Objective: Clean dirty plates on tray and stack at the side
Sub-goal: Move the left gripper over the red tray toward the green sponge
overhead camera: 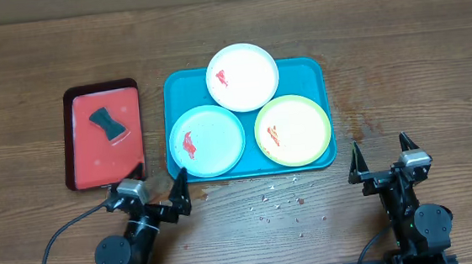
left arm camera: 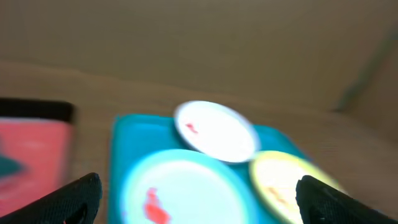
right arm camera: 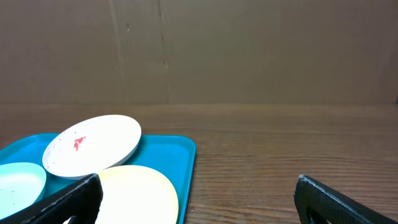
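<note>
A teal-blue tray (overhead camera: 316,71) in the middle of the table holds three plates with red smears. The white plate (overhead camera: 243,77) leans at the back, the light blue plate (overhead camera: 207,140) sits front left, the yellow-green plate (overhead camera: 293,130) front right. My left gripper (overhead camera: 151,187) is open and empty just in front of the tray's front-left corner. My right gripper (overhead camera: 383,158) is open and empty to the right of the tray. The left wrist view, blurred, shows the tray (left arm camera: 121,140) and all three plates. The right wrist view shows the tray (right arm camera: 180,152), the white plate (right arm camera: 93,146) and the yellow-green plate (right arm camera: 140,193).
A smaller red tray (overhead camera: 101,134) with a dark rim lies left of the teal tray and holds a dark teal sponge (overhead camera: 110,125). Small crumbs (overhead camera: 279,200) lie on the wood in front of the teal tray. A brown wall backs the table.
</note>
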`<action>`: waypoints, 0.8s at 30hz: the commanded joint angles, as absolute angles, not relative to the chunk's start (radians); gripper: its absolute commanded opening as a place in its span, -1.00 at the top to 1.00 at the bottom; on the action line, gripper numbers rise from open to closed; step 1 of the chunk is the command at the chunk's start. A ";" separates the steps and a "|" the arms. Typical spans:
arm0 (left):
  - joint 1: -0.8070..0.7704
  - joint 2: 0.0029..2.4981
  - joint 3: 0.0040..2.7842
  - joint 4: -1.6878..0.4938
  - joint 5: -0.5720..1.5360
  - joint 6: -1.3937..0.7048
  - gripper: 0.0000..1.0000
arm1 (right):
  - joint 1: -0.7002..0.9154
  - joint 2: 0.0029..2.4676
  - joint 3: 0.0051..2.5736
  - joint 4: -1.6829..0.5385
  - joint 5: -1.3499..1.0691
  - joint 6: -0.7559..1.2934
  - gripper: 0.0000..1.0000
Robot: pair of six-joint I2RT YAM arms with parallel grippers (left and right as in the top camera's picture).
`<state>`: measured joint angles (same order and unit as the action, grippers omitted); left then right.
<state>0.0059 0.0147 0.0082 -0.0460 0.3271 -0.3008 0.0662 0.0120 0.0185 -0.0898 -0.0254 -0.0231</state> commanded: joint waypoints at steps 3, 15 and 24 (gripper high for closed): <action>-0.001 0.005 0.006 0.010 0.491 -0.758 -0.99 | 0.065 0.003 0.008 -0.084 -0.020 -0.023 -1.00; 0.000 0.005 0.064 0.414 0.372 -0.643 -0.99 | 0.065 0.003 0.008 -0.084 -0.020 -0.023 -1.00; 0.000 0.157 0.494 -0.151 0.177 -0.388 -1.00 | 0.065 0.003 0.008 -0.084 -0.020 -0.023 -1.00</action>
<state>0.0059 0.0681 0.3264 -0.0330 0.2955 -0.5209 0.0662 0.0120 0.0185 -0.0906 -0.0254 -0.0227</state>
